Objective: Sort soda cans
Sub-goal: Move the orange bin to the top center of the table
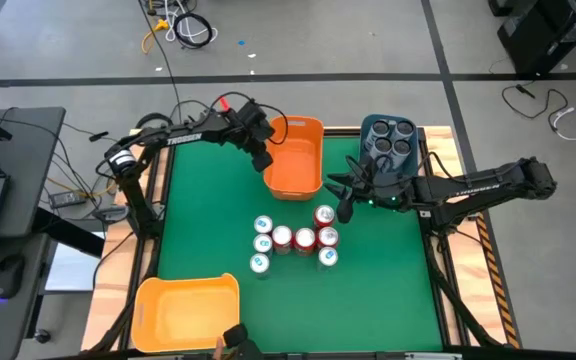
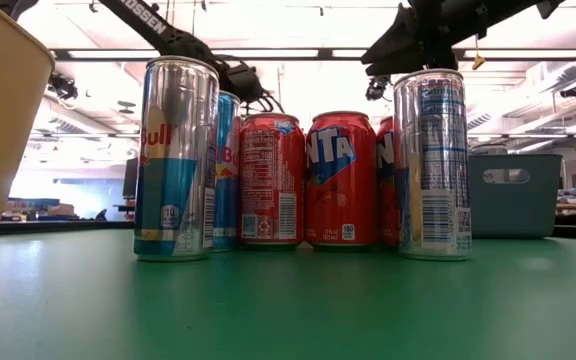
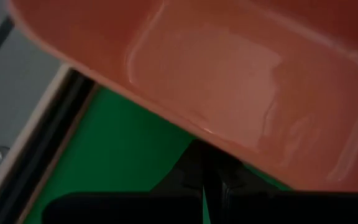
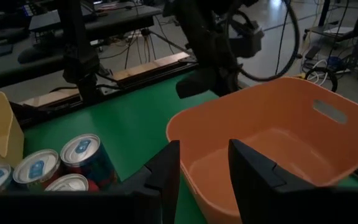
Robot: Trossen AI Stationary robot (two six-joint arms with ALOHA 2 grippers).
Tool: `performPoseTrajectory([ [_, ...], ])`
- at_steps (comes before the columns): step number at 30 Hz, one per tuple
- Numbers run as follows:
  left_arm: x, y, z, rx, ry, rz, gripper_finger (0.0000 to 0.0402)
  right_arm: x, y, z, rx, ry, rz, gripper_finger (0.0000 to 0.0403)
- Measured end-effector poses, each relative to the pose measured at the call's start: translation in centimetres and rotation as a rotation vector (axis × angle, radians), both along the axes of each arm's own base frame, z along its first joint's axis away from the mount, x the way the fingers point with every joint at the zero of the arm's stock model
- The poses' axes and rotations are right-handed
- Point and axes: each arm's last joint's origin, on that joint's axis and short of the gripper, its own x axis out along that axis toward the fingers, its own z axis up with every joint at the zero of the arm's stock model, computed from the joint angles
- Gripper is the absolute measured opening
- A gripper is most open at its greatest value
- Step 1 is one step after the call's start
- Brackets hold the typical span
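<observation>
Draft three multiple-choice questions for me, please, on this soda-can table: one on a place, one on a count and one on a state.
1. Where are the four dark grey soda cans?
A. in the blue plastic bin
B. in the orange bin
C. on the table

2. How many cans stand on the green table?
A. six
B. eight
C. twelve

3. What state is the orange plastic bin at the far edge in?
A. full of red cans
B. tipped over
C. upright and empty

Answers:
1 A: the high view shows four dark tops inside it.
2 B: four red and four white-and-blue are clustered there.
3 C: its bare floor shows.
</observation>
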Motion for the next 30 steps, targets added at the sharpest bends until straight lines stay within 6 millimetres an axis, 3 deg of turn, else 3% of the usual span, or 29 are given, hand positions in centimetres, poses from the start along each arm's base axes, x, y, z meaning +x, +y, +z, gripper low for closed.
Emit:
performPoseTrajectory([
  [7,-0.7,-0.3,4.7,0.056,-0.071,0.007,0.0,-0.1,-0.1,-0.5,-0.012,0.061,0.009,0.0122],
  [14,-3.3,-2.5,7.6,0.06,-0.066,-0.08,0.0,2.5,-0.6,-2.0,0.039,0.165,0.089,0.0079],
  [20,-5.3,-4.3,8.2,0.095,-0.155,-0.113,0.0,6.2,-1.2,-1.3,0.023,0.37,0.127,0.001],
  [25,-7.0,-5.9,8.1,0.081,-0.323,-0.211,0.0,8.7,-3.0,-2.1,0.12,0.502,0.192,0.0009],
  [30,-8.7,-7.8,7.9,0.09,-0.349,-0.239,0.0,9.8,-5.6,-3.4,0.199,0.545,0.183,0.0004],
])
